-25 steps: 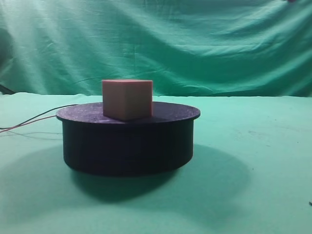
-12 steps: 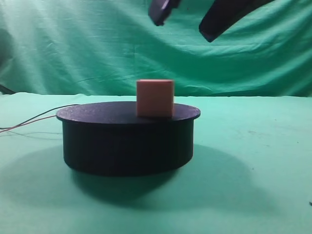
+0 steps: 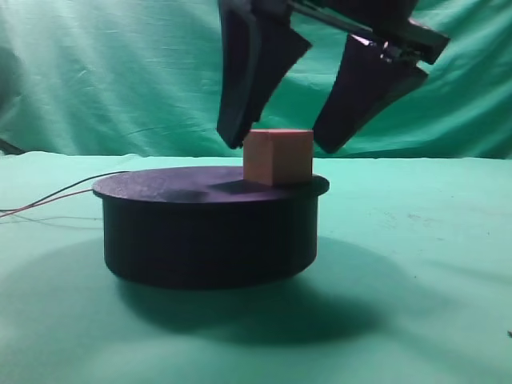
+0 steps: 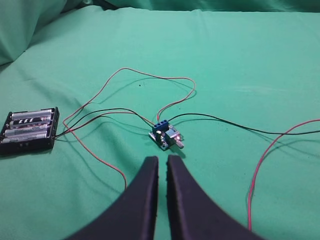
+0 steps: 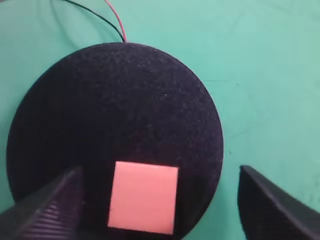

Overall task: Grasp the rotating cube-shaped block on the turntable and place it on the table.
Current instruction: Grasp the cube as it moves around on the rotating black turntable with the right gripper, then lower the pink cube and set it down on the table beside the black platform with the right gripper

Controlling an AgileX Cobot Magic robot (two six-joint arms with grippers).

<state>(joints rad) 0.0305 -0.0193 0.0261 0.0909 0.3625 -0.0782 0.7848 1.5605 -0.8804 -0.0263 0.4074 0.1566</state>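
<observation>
The small salmon-pink matte cube [image 3: 278, 157] looks light, rigid and grippy; take it by opposite flat faces. The right tool [image 3: 276, 144] straddles it, spread wide, holding nothing.

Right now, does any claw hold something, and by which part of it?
Nothing is held. The right claw stands open astride the cube-shaped block, which sits on the turntable, not gripped. The left claw is nearly shut on nothing, above the table.
</observation>
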